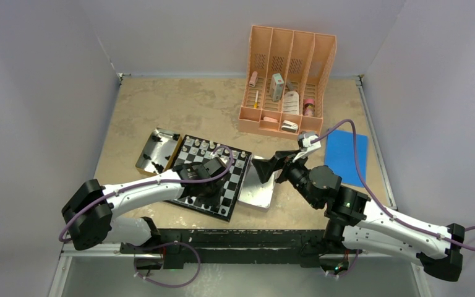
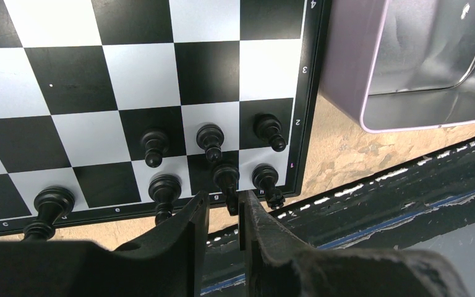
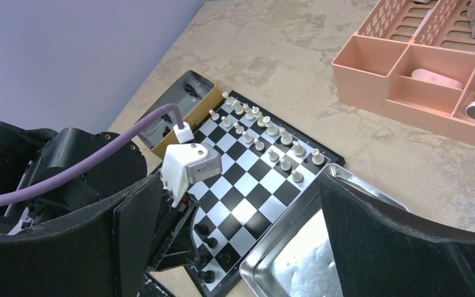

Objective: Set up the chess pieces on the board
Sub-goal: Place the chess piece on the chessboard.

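Left wrist view: left tool (image 2: 224,201) straddles a black piece (image 2: 226,176) at the board's (image 2: 309,93) edge, grip unclear; right tool (image 3: 241,204) gapes wide, empty.

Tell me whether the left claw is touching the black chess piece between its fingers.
Cannot tell. The left wrist view shows the small black chess piece between the fingers of the left claw, but black against black hides any gap.

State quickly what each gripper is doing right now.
Left gripper: nearly closed around a small black chess piece; whether it grips cannot be told.
Right gripper: wide open, holding nothing.
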You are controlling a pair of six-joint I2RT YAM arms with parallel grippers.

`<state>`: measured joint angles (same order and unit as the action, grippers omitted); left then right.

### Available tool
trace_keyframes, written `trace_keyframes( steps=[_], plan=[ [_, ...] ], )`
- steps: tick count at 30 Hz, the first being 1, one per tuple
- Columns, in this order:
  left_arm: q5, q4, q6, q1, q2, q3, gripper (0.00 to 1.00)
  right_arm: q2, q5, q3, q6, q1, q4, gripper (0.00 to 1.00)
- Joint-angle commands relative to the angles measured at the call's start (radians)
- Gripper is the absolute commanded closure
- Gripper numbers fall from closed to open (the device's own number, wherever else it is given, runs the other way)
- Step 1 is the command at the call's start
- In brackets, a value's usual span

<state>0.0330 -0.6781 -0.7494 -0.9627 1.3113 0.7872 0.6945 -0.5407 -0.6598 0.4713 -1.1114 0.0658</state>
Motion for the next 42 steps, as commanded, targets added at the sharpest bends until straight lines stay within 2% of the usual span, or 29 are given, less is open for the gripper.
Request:
trace_keyframes(
  steps=[1,34,42],
  plan=[
    [0.018,-0.002,-0.019,-0.002,-0.018,-0.006,0.77,0.000,-0.026,-0.013,0.005,0.001,0.058,0.01],
    [0.031,-0.016,-0.031,-0.016,-0.006,0.006,0.79,0.003,-0.016,0.000,0.015,0.001,0.070,0.01],
    [0.049,0.009,-0.030,-0.015,-0.020,0.032,0.71,0.000,-0.016,0.001,0.014,0.002,0.070,0.01]
  ],
)
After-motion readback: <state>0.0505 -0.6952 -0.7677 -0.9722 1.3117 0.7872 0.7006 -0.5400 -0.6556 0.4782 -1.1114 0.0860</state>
